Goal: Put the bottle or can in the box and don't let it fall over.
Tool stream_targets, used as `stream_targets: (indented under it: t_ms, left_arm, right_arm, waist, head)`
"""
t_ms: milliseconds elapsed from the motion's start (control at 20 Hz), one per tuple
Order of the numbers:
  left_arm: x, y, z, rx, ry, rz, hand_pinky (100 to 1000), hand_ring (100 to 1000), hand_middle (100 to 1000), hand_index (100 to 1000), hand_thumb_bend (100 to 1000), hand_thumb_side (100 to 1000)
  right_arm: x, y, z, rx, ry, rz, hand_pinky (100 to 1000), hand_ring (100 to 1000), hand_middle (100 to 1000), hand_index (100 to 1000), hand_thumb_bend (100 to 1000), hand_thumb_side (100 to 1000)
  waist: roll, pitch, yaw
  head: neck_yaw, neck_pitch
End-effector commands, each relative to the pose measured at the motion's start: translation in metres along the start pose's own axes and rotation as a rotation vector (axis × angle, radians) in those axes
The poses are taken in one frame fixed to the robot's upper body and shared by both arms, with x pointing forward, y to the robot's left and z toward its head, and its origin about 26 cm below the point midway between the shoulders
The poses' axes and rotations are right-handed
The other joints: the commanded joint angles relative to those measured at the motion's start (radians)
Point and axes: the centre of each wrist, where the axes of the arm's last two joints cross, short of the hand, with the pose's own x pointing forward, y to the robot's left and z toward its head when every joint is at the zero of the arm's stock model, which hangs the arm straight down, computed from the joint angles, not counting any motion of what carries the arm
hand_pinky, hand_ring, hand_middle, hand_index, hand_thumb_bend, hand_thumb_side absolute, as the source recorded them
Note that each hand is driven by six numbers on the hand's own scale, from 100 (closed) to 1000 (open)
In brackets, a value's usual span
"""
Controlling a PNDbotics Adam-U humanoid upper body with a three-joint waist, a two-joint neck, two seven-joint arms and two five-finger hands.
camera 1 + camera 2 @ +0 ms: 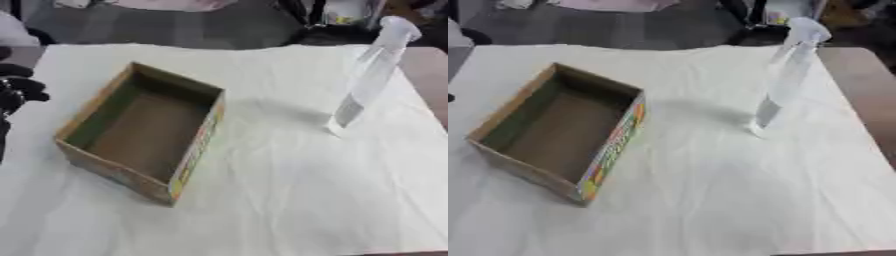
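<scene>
Left hand (19, 90) beside box (140, 131)

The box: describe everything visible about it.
The box is an open-topped rectangular cardboard carton with plain brown inner walls and floor, a greenish tint on its left inner wall, and a colourful printed strip along its right outer side. It is empty. It sits flat on the white cloth, turned at an angle, left of centre. Nothing touches it: the clear bottle stands apart to its right, and the left hand shows at the left edge.
</scene>
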Motion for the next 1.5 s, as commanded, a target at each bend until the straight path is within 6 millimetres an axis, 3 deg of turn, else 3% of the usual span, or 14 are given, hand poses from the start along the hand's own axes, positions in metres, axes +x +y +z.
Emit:
stream_targets:
  t_ms: [50,350,800,1050,1500]
  left_arm:
    - [0.011,0.005,-0.004,-0.019,-0.03,-0.043,613,598,594,830,129,784]
    - [0.011,0.005,-0.003,-0.024,-0.027,-0.048,613,598,594,830,127,783]
    - [0.011,0.006,-0.002,-0.028,-0.024,-0.05,613,597,594,830,127,782]
    - [0.011,0.005,-0.002,-0.03,-0.022,-0.05,613,597,594,830,126,782]
    - [0.01,0.004,-0.002,-0.041,-0.019,-0.042,613,597,594,830,126,783]
  right_arm:
    - [0.009,-0.017,-0.008,0.096,-0.008,0.105,882,930,962,893,425,451]
    - [-0.004,-0.031,-0.005,0.271,0.054,0.197,871,921,954,887,417,433]
    - [-0.018,-0.056,-0.009,0.745,0.094,0.303,863,898,930,877,374,405]
    - [-0.017,-0.072,-0.017,0.759,0.086,0.316,860,896,928,877,367,413]
    - [0.002,-0.099,-0.05,0.74,0.003,0.369,853,891,921,875,352,426]
  waist:
    - [0.0,-0.011,-0.004]
    - [0.001,-0.017,-0.006]
    - [0.0,-0.026,-0.008]
    - [0.001,-0.028,-0.009]
    - [0.003,-0.033,-0.002]
  head:
    - [0.004,-0.004]
    - [0.006,-0.007]
    - [0.004,-0.005]
    - [0.002,-0.002]
    - [-0.013,0.003]
